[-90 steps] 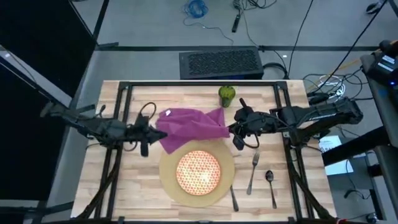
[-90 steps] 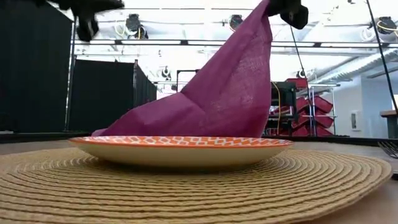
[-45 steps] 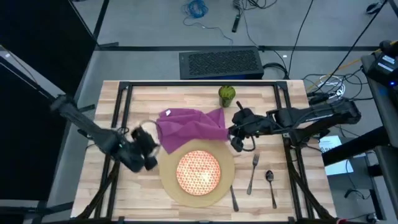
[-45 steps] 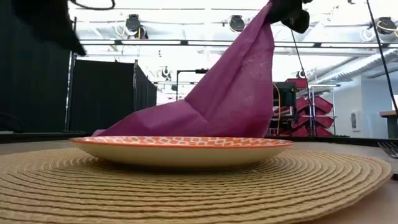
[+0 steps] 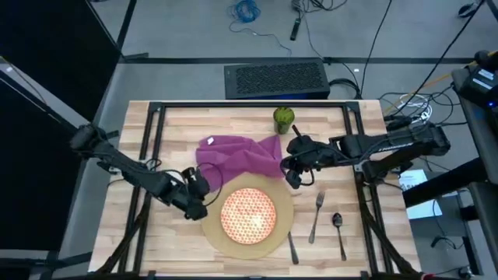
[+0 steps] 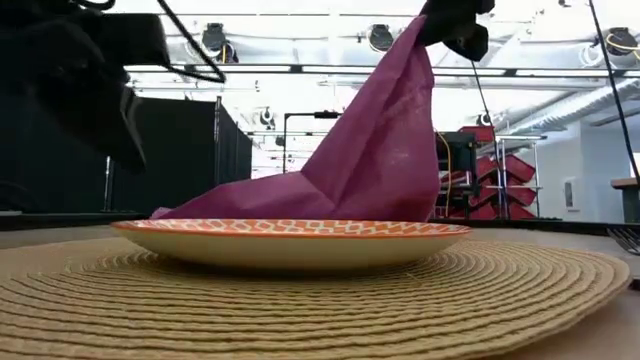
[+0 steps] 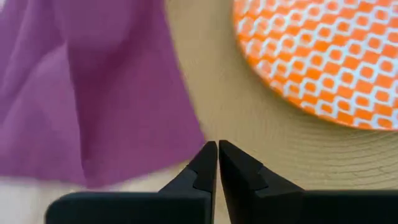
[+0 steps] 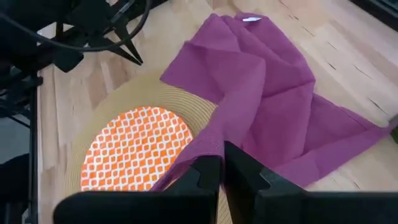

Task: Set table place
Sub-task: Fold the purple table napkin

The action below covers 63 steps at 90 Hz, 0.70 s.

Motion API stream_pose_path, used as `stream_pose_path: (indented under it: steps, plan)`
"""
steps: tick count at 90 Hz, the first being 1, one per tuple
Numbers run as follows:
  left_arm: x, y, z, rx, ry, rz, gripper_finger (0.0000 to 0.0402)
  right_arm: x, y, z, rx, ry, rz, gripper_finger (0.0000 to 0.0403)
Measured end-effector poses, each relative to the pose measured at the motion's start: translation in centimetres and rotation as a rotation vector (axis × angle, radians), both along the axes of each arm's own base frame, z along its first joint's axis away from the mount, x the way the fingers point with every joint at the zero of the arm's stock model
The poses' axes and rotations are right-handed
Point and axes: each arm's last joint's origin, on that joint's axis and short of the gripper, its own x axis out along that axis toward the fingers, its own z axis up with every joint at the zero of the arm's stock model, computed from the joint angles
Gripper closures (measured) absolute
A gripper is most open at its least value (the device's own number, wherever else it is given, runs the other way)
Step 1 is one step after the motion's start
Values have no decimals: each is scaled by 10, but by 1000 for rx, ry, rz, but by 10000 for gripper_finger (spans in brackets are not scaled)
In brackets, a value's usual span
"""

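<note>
The table [image 5: 167, 124] carried the place [image 5: 211, 227], a large round tan mat lying near the front edge about midway along it, with the red-and-cream plate [image 5: 249, 215] resting on its middle. A purple napkin [image 5: 237, 154] lay rumpled on the wood behind the mat, its near hem overlapping the mat's far rim. The right gripper [image 5: 289, 173] had its fingers clenched on one corner of the napkin, holding that corner raised above the mat's far right rim, so that in the low view the cloth rose in a steep peak behind the plate up to the gripper [image 6: 452, 22]; the right wrist view showed the fingers pinched on the fabric with the mat [image 8: 127, 99] and plate [image 8: 134, 149] beyond. The left gripper [image 5: 198, 204] was low over the mat's left rim, just beside the napkin's near left corner, and its jaws were closed together with nothing between them, as the left wrist view showed, the fingertips [image 7: 209, 157] over the mat [image 7: 249, 118] next to the napkin's edge [image 7: 93, 87]. A small green potted plant [image 5: 284, 118] stood near the table's back edge. To the right of the mat, toward the front right corner, lay a knife [image 5: 292, 247], a fork [image 5: 316, 217] and a spoon [image 5: 338, 232], side by side.
</note>
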Motion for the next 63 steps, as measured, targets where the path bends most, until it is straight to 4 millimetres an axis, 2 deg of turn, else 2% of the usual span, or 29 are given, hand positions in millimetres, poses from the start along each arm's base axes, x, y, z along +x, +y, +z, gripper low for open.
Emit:
stream_pose_path:
  steps: [11,35,63]
  plan:
    - [4,-1,0,-1,-18,-42,351,0,0,0,-12,3,11,403]
    - [15,7,-22,52,77,8,252,0,0,0,-22,7,22,403]
    - [20,7,-44,90,189,-30,242,-1,0,-1,-16,15,21,403]
